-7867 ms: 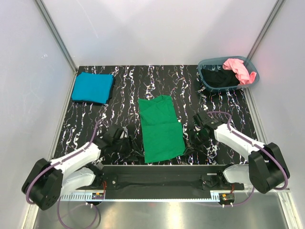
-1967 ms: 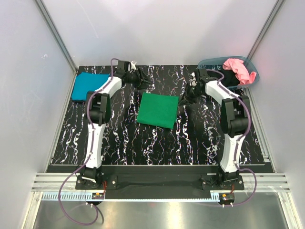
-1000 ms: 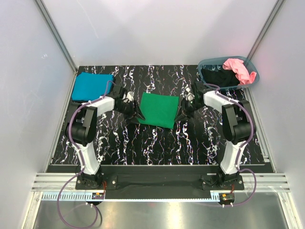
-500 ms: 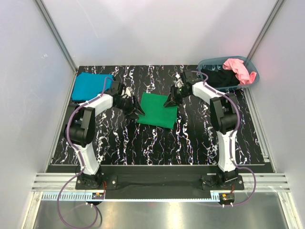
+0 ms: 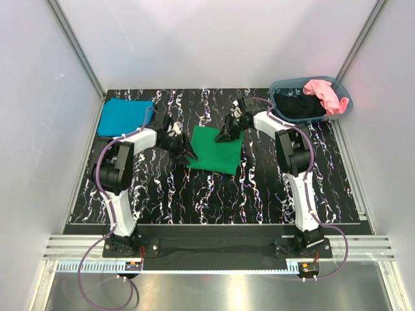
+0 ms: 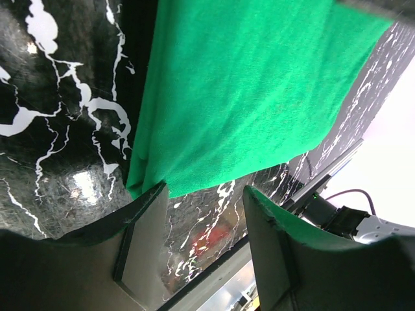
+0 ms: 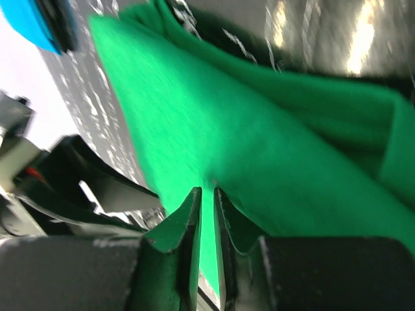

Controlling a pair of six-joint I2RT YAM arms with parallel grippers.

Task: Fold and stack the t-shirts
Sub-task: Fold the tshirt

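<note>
Black white-veined tabletop carried the green t-shirt, soft knit folded roughly square, at centre. At its left edge the left gripper stood released, jaws apart; the right gripper rested nearly shut on the cloth.

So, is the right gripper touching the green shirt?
Touching. The right wrist view shows the right gripper resting on the green shirt, with no cloth held between its nearly closed fingers.
</note>
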